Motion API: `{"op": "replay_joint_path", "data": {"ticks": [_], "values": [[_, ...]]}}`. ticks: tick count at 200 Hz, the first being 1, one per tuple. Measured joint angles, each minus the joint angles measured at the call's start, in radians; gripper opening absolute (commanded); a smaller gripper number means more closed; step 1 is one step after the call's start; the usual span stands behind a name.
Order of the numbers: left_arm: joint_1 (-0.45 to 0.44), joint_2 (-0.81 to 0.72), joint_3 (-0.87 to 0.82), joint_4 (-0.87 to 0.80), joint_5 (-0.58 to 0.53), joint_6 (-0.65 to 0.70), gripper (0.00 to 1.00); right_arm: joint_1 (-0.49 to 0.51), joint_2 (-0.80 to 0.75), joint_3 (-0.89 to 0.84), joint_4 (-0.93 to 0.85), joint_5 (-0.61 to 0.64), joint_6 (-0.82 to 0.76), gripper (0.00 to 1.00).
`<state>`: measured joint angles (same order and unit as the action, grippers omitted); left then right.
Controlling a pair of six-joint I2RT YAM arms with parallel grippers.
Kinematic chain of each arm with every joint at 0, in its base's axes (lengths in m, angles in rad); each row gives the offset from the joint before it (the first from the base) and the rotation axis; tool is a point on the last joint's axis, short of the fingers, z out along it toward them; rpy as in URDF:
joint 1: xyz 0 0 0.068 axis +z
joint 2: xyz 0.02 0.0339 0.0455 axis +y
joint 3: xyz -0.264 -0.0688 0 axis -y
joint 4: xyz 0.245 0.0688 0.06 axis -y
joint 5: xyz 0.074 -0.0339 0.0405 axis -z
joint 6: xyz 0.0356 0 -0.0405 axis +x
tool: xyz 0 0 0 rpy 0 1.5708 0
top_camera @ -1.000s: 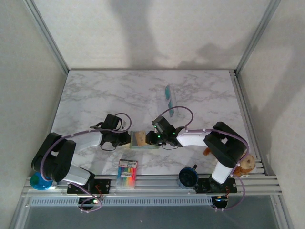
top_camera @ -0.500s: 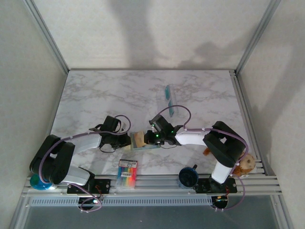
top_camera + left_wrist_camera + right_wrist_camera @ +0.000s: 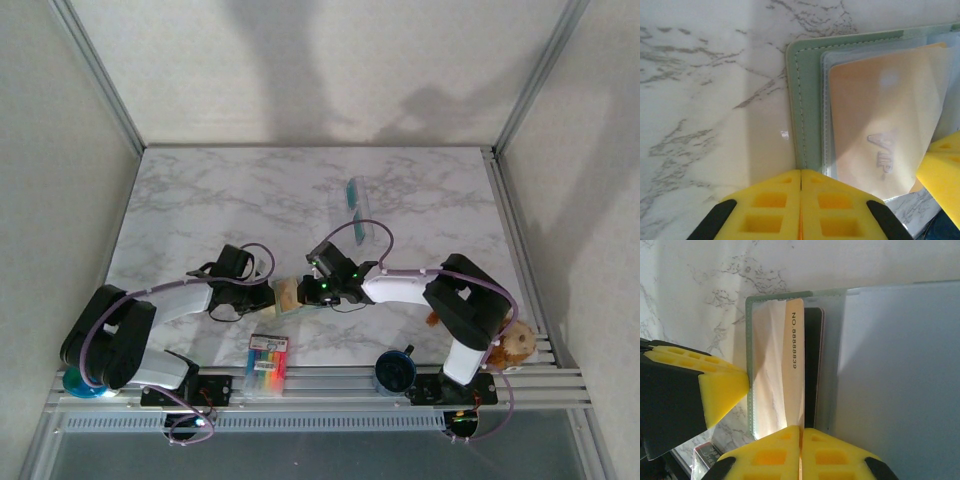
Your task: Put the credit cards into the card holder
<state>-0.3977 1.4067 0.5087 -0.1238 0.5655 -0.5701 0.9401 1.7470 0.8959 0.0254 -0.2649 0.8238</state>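
From above, the wallet (image 3: 290, 294) lies open on the marble tabletop (image 3: 200, 200), about midway between the left and right edges and nearer the near edge than the far one. A tan card (image 3: 290, 290) lies on it. The left pincer (image 3: 270, 293) meets the wallet's left side and the right pincer (image 3: 308, 290) its right side. A teal card (image 3: 353, 193) lies well apart, toward the far right of the tabletop. A pack of markers (image 3: 266, 365) sits by the near edge, left of centre. A blue cup (image 3: 395, 372) stands at the near edge on the right, with a stuffed toy (image 3: 515, 345) by the right arm's base.

In the left wrist view, the left pincer (image 3: 800, 185) is fully closed, its yellow fingers pressed together with their tips against the wallet's green stitched border (image 3: 805, 100). Whether it nips that border I cannot tell. The tan card, marked VIP, lies under a clear sleeve. A yellow finger (image 3: 942, 170) of the right pincer covers its corner.

In the right wrist view, the right pincer (image 3: 800, 432) is closed too, with no gap between its fingers. The end of the tan card (image 3: 785, 365), printed NO.8888839, runs right up to their seam, but a hold on it cannot be made out. A left finger (image 3: 722, 387) touches the wallet's green edge, and a pale blue-grey panel (image 3: 900, 365) spreads to the right.
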Motion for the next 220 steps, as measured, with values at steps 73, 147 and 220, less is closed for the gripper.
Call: {"op": "replay_joint_path", "data": {"ticks": [73,147,220], "values": [[-0.001,-0.006,-0.003,0.000,-0.004,-0.014,0.05,0.008,0.009,0.013,-0.089,-0.007,-0.026,0.11],[-0.008,-0.006,-0.003,0.001,-0.005,-0.030,0.04,0.010,0.013,0.022,-0.111,-0.080,-0.046,0.15],[-0.013,-0.011,-0.003,0.000,-0.011,-0.036,0.04,0.010,0.024,0.043,-0.150,-0.125,-0.055,0.19]]}}
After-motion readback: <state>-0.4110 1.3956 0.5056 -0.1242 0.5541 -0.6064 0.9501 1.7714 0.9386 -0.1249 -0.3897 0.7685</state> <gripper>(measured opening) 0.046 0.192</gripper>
